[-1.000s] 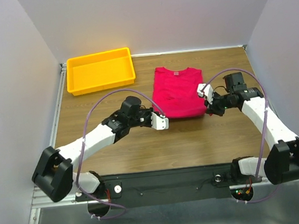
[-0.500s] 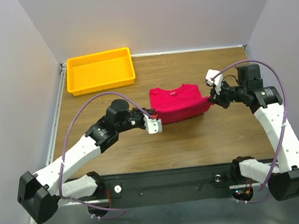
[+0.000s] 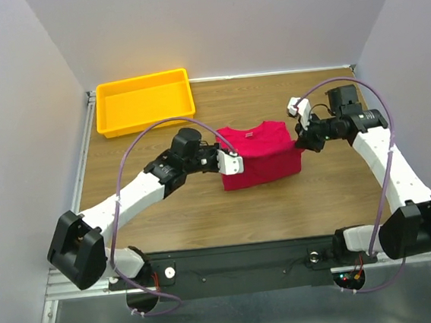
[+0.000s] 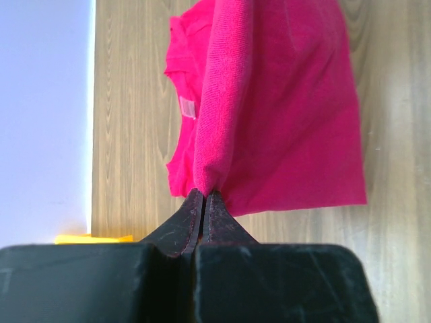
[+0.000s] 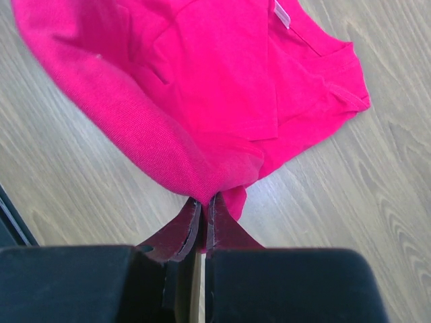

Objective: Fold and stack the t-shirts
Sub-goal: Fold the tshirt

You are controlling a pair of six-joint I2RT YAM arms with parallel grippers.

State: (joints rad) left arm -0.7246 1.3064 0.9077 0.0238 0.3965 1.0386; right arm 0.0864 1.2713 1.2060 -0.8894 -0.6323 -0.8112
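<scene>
Pinching the t-shirt (image 3: 265, 158) at both ends of its fold, we are holding it over the middle of the worktop (image 3: 205, 216), our left gripper (image 3: 229, 163) clenched on the left end, our right gripper (image 3: 301, 141) clenched on the right.

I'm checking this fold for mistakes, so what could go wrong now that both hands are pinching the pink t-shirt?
First, the left hand and the right hand are each shut on just a thin pinch of the t-shirt, so a corner might slip out mid-fold. Second, the lifted cloth bunches between the pinches while its far end lies on the table, so the fold could land skewed or wrinkled.
</scene>
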